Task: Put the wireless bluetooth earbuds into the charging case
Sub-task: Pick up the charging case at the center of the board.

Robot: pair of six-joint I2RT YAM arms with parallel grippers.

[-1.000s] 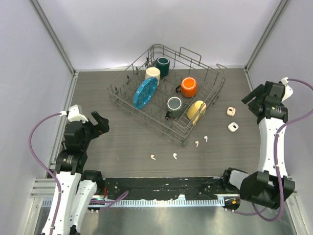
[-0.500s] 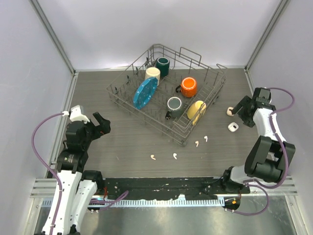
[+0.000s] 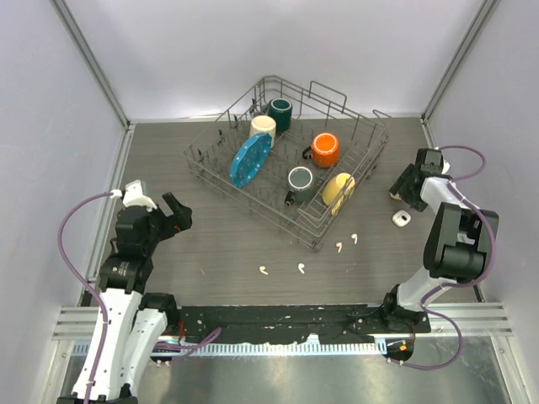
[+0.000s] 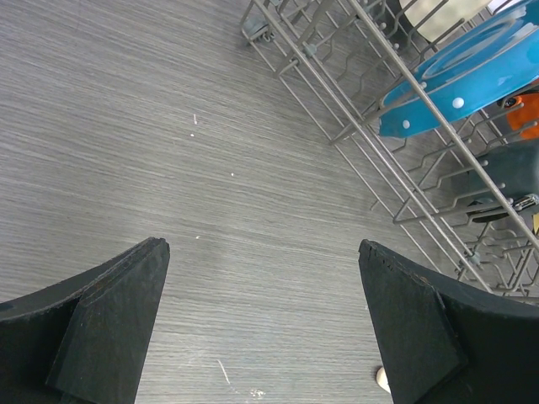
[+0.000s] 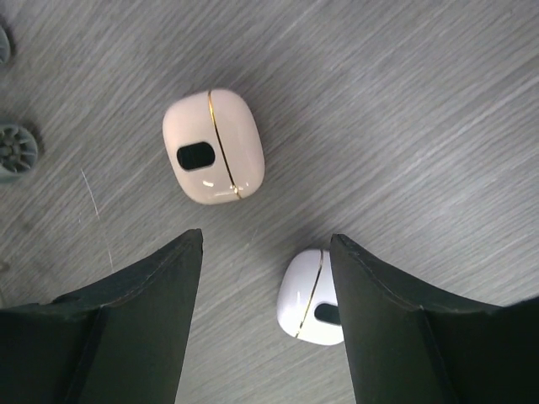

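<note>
Top cam: high, looking down, whole table (image 3: 210, 244). Wrist cams close, downward: L shares rack (image 3: 253, 203), R shares cases (image 5: 213, 147).

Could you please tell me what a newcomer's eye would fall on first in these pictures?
The wire dish rack in the far middle stands out, with its upright blue plate and orange mug. At the right, the right gripper hangs open above a cream charging case and a white case. Four tiny earbuds lie loose in front of the rack.
</note>
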